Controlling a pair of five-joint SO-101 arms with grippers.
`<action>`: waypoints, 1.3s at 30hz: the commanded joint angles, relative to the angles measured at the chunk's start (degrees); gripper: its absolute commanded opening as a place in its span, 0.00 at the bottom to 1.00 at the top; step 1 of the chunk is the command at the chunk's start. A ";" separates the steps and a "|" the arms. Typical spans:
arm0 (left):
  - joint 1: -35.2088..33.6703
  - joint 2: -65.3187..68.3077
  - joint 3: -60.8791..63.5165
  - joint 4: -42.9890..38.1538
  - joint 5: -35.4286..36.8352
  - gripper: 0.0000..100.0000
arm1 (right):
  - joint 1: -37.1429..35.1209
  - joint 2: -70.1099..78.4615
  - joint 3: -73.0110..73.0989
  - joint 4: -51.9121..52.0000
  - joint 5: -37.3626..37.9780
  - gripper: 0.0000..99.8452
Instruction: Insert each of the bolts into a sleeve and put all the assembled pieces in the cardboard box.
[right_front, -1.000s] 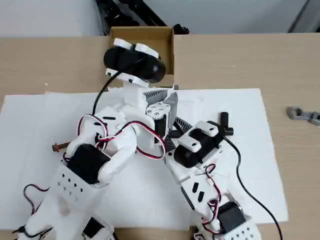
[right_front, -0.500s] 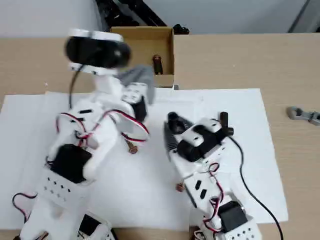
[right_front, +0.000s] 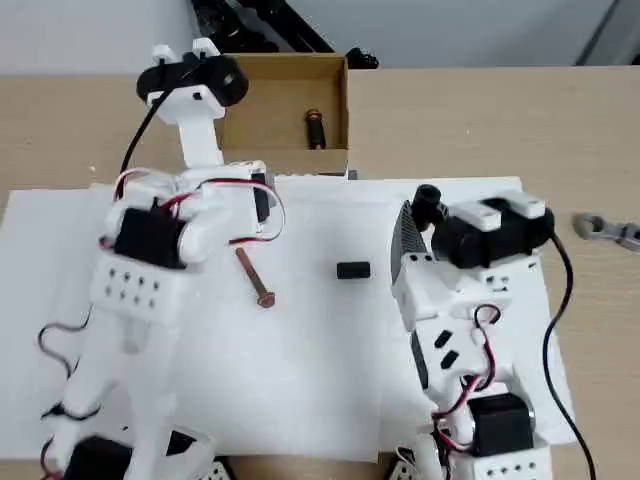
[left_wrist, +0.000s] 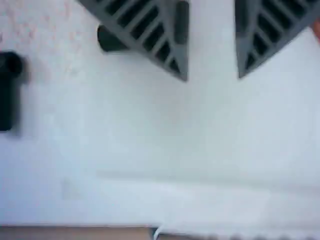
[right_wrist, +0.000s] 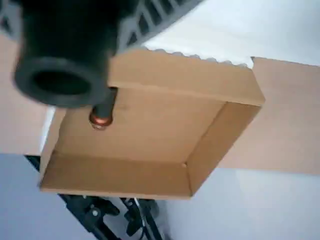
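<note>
The cardboard box stands at the back of the table with one bolt-and-sleeve piece lying in it. A loose bolt and a black sleeve lie apart on the white sheet. My left gripper hangs open over bare sheet near the box, with a black sleeve off to one side. My right gripper is shut on another black sleeve, held up right of the sheet's middle. In the right wrist view that sleeve looms before the box and its assembled piece.
A metal tool lies on the bare table at the far right. Black stand legs rise behind the box. The left arm's body covers the sheet's left part.
The left arm pulled back from the box and to the left, leaving an assembled piece inside. The right arm swung to the right with a black sleeve. The loose sleeve came into sight.
</note>
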 joint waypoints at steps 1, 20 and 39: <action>-0.44 4.13 -5.85 3.43 1.23 0.06 | 0.40 2.51 -4.84 0.22 -0.79 0.00; 11.52 29.19 -34.77 19.25 -22.33 0.08 | 26.59 2.51 -11.34 7.34 -2.37 0.00; 27.16 40.26 -36.18 14.33 -51.43 0.08 | 56.13 2.51 -11.34 23.25 -10.55 0.00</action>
